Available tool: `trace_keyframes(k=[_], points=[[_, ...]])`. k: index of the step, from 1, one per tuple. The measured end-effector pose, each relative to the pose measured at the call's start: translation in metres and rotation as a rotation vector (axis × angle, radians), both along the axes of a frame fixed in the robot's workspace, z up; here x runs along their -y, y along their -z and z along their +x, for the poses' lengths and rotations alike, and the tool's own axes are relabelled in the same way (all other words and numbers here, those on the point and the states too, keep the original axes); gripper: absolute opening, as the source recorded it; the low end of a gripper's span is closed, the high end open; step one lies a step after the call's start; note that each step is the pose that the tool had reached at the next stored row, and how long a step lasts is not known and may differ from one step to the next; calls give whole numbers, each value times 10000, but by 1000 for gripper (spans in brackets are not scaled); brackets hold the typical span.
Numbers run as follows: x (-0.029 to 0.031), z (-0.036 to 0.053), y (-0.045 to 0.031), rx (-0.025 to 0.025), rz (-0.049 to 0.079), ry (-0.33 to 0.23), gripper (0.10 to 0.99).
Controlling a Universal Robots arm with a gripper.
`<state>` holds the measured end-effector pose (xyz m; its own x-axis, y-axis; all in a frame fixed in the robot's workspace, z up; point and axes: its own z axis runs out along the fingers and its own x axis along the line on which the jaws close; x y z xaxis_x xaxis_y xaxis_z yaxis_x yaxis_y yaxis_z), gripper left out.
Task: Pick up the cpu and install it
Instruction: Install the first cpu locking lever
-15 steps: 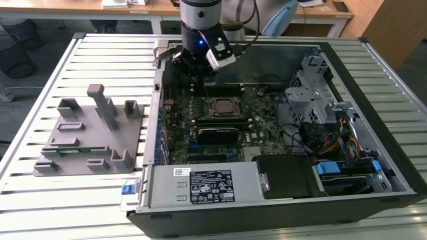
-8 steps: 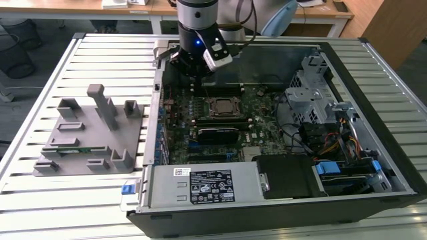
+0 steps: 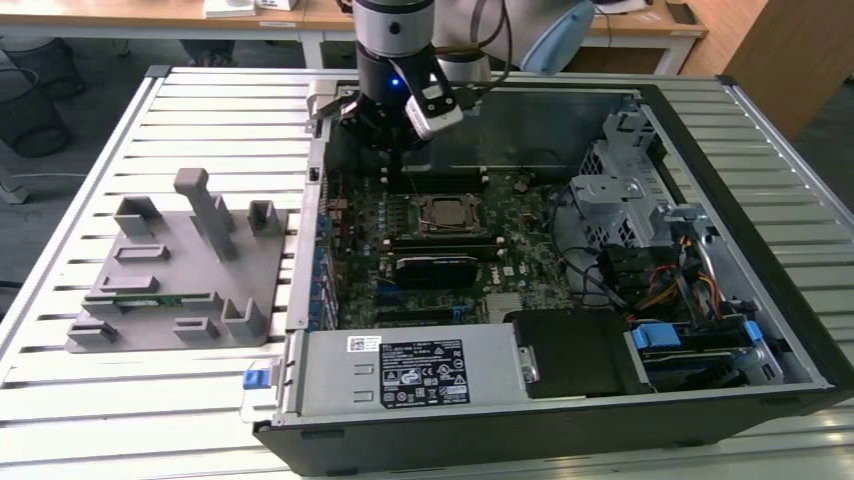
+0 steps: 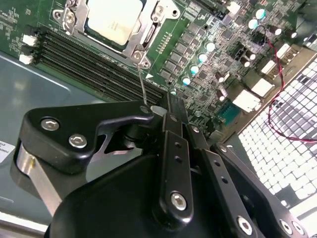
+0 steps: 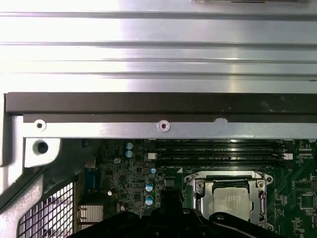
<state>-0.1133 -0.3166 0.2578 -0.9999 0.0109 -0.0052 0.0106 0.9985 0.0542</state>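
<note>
While cpu (image 3: 442,212) sits in socket, pincer (image 3: 387,150) hovers just beyond; fingers together, empty.

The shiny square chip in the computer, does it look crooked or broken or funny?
No, nothing stands out. The cpu lies flat and square inside its metal socket frame on the green motherboard. No cracks or tilt show. The pincer hangs beside it, over the memory slots.
</note>
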Motion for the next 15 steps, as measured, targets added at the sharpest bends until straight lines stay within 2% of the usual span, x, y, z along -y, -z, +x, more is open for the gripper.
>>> trace_keyframes(k=[8, 15], points=[[-21, 44, 3, 0, 1, 0, 106], [-21, 219, 3, 0, 0, 0, 106]])
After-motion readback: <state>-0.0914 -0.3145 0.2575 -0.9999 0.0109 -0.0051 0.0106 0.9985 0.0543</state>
